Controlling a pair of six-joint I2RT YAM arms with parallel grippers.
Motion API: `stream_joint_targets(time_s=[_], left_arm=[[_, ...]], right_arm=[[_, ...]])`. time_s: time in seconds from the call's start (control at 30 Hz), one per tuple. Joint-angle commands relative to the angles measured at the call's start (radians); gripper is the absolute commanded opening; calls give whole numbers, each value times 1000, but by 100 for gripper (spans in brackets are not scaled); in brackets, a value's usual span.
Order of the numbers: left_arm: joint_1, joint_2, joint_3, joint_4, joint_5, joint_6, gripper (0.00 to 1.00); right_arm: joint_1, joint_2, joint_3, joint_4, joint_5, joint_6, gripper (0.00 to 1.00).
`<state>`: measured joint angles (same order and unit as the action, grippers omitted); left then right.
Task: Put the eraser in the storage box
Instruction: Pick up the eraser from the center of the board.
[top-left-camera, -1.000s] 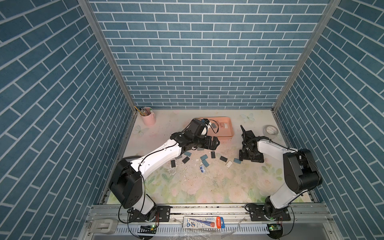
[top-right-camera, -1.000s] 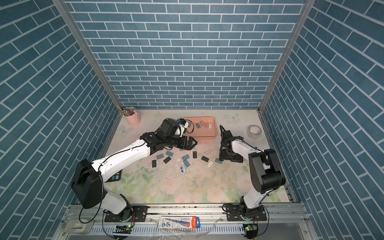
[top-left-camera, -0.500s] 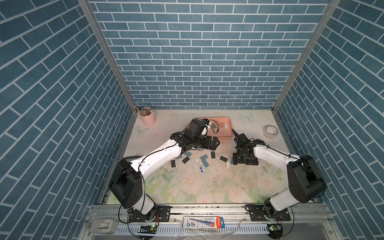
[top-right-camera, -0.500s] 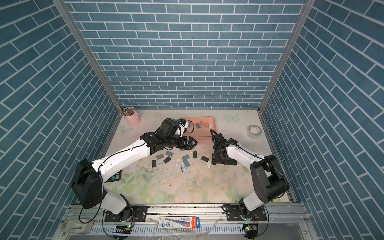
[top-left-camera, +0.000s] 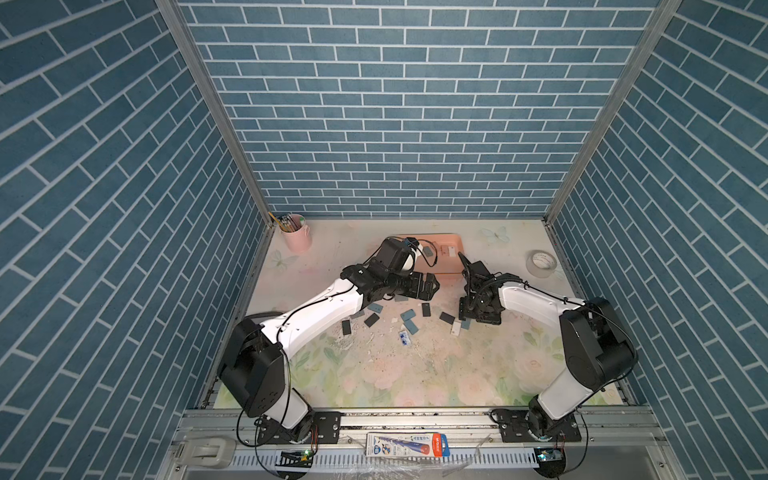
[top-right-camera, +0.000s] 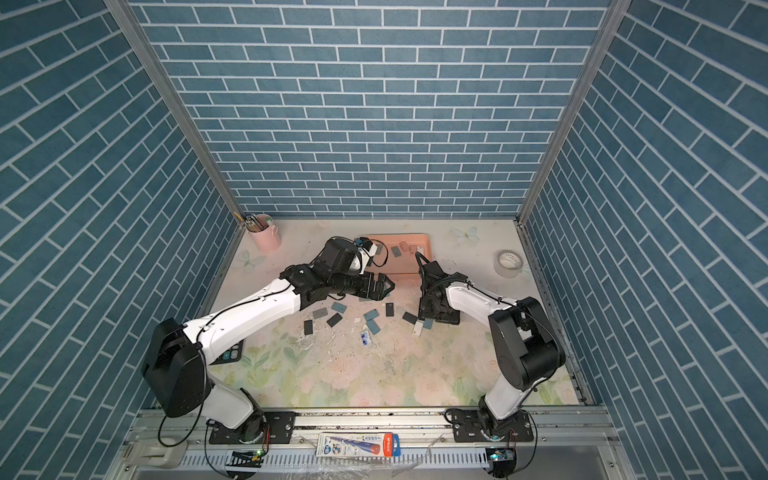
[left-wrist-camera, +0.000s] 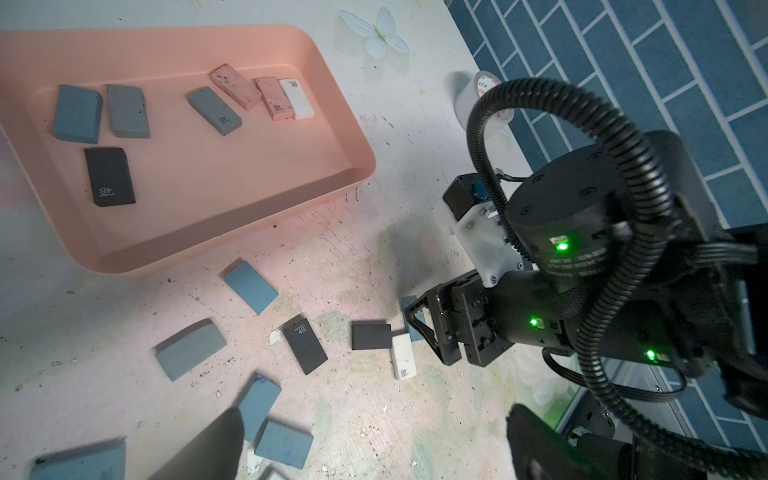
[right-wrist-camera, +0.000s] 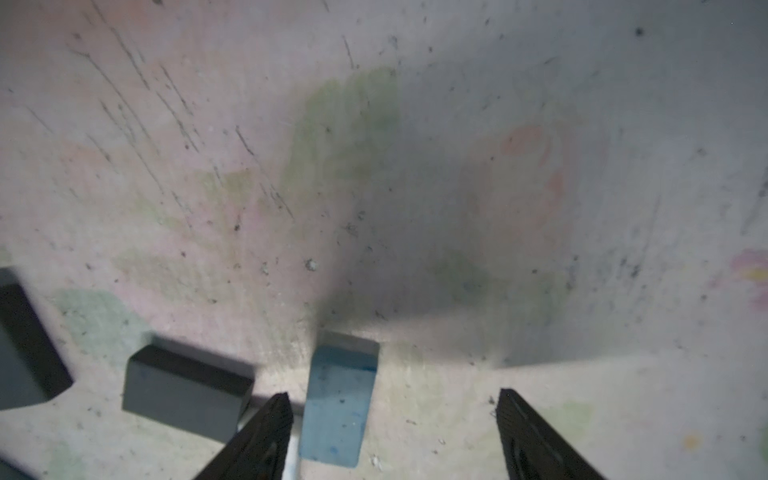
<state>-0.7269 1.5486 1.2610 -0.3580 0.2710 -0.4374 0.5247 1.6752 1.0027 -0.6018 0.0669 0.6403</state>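
Observation:
The salmon-pink storage box (top-left-camera: 446, 241) (top-right-camera: 415, 243) (left-wrist-camera: 208, 178) lies at the back of the table and holds several erasers. My right gripper (right-wrist-camera: 392, 419) (top-left-camera: 465, 321) is down at the table surface. It straddles a blue eraser (right-wrist-camera: 338, 399) (left-wrist-camera: 410, 302) that lies flat. The jaws are open, and the eraser sits close to one finger with a wide gap to the other. My left gripper (left-wrist-camera: 370, 449) (top-left-camera: 428, 287) hovers open and empty over loose erasers, just in front of the box.
A white eraser (left-wrist-camera: 404, 357) and a black eraser (right-wrist-camera: 187, 390) lie right beside the blue one. Several more erasers (top-left-camera: 409, 320) are scattered mid-table. A pink pencil cup (top-left-camera: 297, 237) stands back left and a tape roll (top-left-camera: 541, 262) back right.
My right arm has swung left toward the scattered erasers and over the blue one, its jaws narrowing. The left arm has not moved.

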Motion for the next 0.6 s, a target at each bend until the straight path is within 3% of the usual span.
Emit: stream_joint_targets(time_s=[0.0,0.27,0.37,0.57], left_arm=[[-5,-27,-22,-3,0,2,100],[-5,-29,-20,-3,0,2,100],[-5,-30,-21,-2,0,1,100],[-6,-32,-20,-4,-7,2,100]], right_arm=[[29,28,28,1,4,76,72],[51,35,2,-8,59,112,48],[66,43,-2,-1,51,125,35],[97,61,2,-19,64,142,34]])
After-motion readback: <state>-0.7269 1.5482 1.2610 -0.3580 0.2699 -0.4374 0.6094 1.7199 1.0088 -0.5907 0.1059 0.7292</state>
